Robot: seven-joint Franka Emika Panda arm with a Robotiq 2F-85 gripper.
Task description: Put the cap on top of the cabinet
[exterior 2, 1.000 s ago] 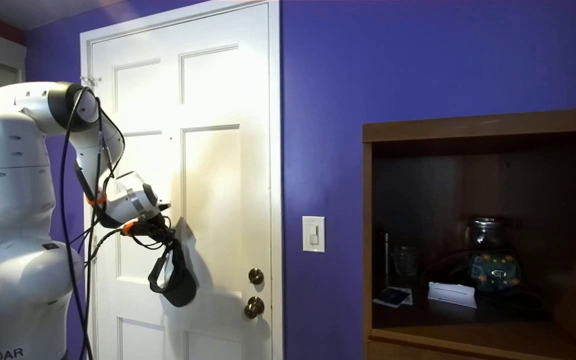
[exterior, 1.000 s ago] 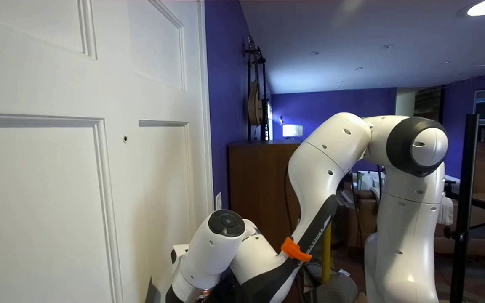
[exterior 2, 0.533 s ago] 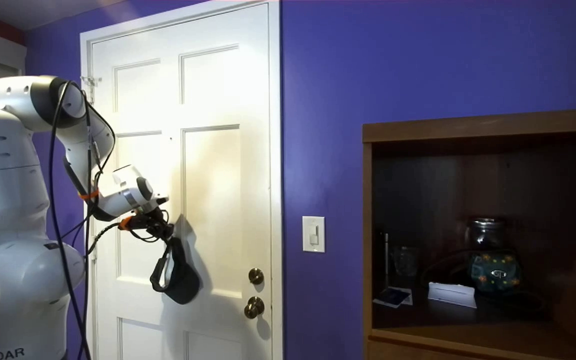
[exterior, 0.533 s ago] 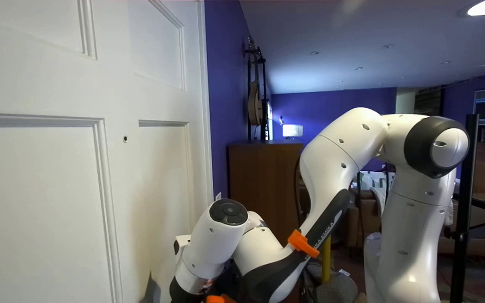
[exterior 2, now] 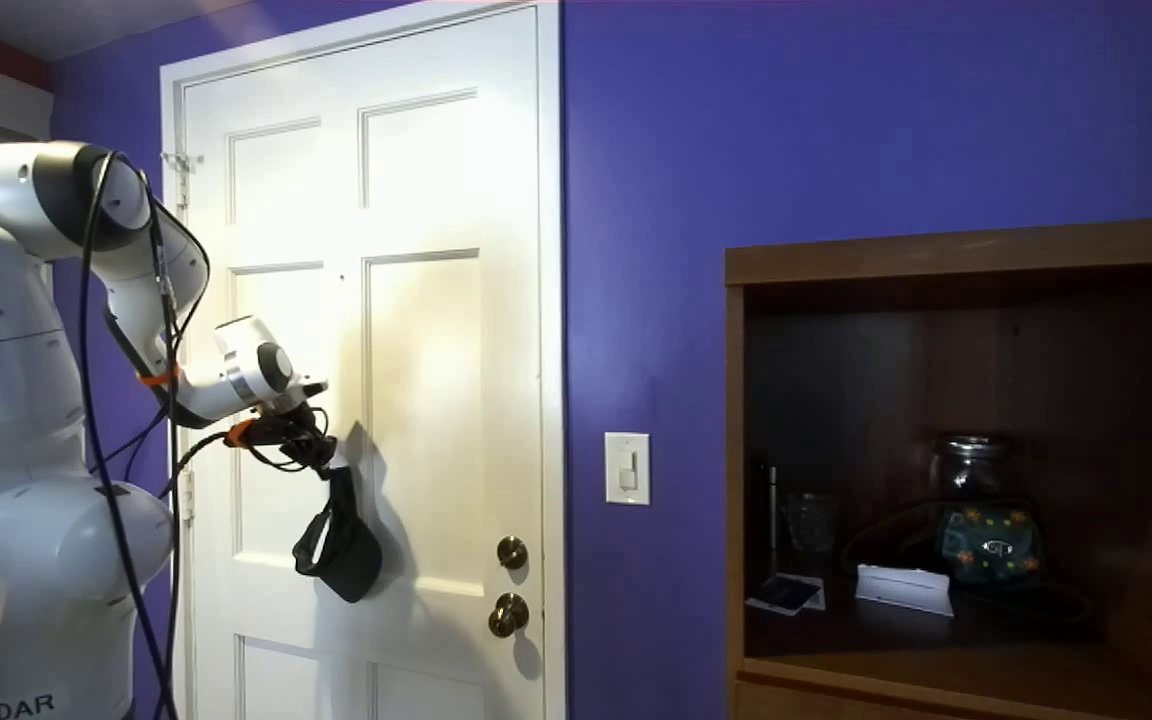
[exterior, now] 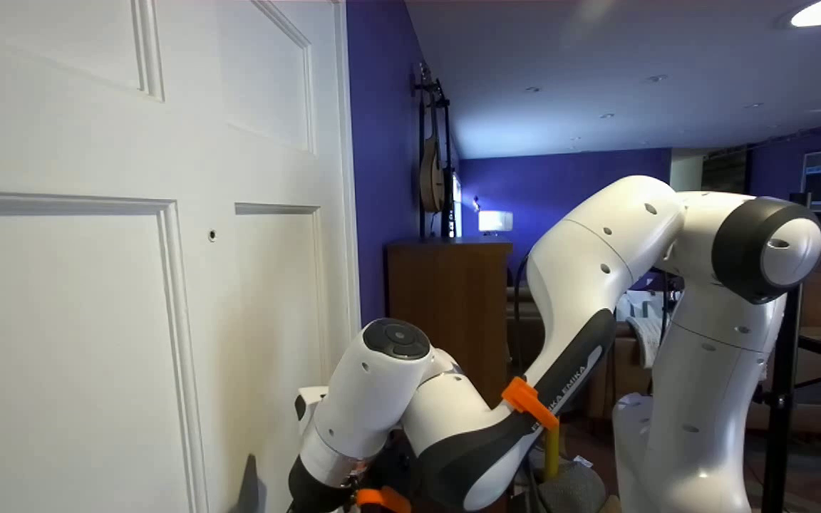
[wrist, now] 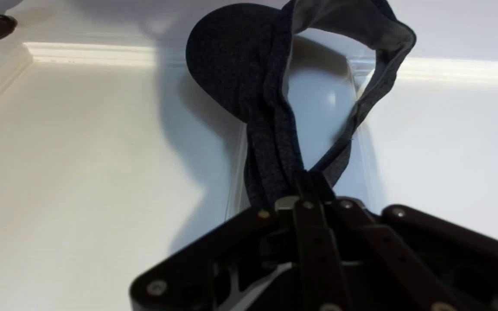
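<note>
The dark grey cap (exterior 2: 356, 562) hangs below my gripper (exterior 2: 330, 470) in front of the white door in an exterior view. In the wrist view, my gripper (wrist: 312, 179) is shut on the band of the cap (wrist: 234, 58). Its rounded brim points up and left there, and the band forms an open loop. The brown wooden cabinet (exterior 2: 936, 255) (exterior: 446, 285) stands to the right in that exterior view, well apart from the cap. It also shows behind the arm, its flat top seen almost edge-on. In that view the cap and the fingertips are out of frame.
The white door (exterior 2: 421, 400) with brass knobs (exterior 2: 510, 612) is behind the cap. A light switch (exterior 2: 627, 468) is on the purple wall. The cabinet's open shelf holds a jar (exterior 2: 971, 465) and a flowered purse (exterior 2: 991, 545). A black pole (exterior: 781, 385) stands beside the arm.
The arm has swung left and slightly up in the exterior view with the cap, carrying it a little left. In the remaining exterior view the arm has moved right and its wrist has risen.
</note>
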